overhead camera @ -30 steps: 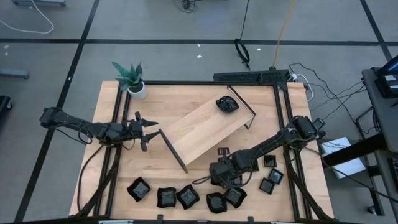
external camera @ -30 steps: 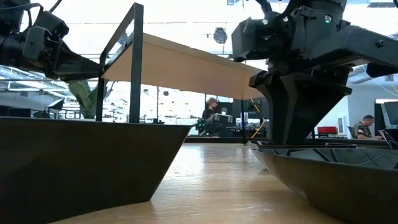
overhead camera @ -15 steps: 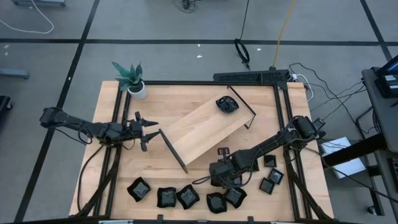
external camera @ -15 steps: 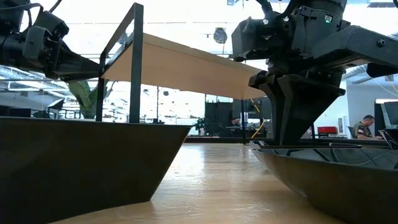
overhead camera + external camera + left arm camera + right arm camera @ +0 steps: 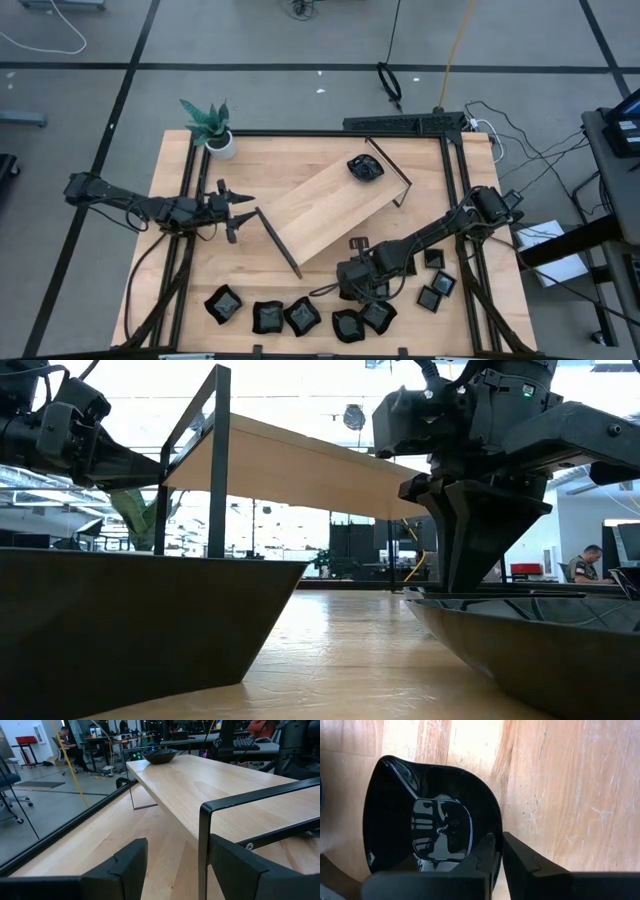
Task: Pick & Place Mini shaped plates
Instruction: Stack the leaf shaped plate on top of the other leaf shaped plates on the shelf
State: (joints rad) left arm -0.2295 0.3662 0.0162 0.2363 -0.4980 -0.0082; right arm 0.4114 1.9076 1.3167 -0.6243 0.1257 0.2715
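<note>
Left tool [image 5: 238, 207] waits released by the tray's [image 5: 330, 210] near rail, clear of the work. Right tool [image 5: 356, 283] is clenched on the rim of 1 mini plate [image 5: 427, 825] at the table's front row, prob. to lift it. The right wrist and low views show that pinch; high view shows 1 plate [image 5: 366, 168] already on the tray.

Two matte black jointed arms [image 5: 120, 200], black cables trailing, blocky angular end effector [image 5: 478, 575] housings, tapered dark fingers [image 5: 125, 865]
</note>
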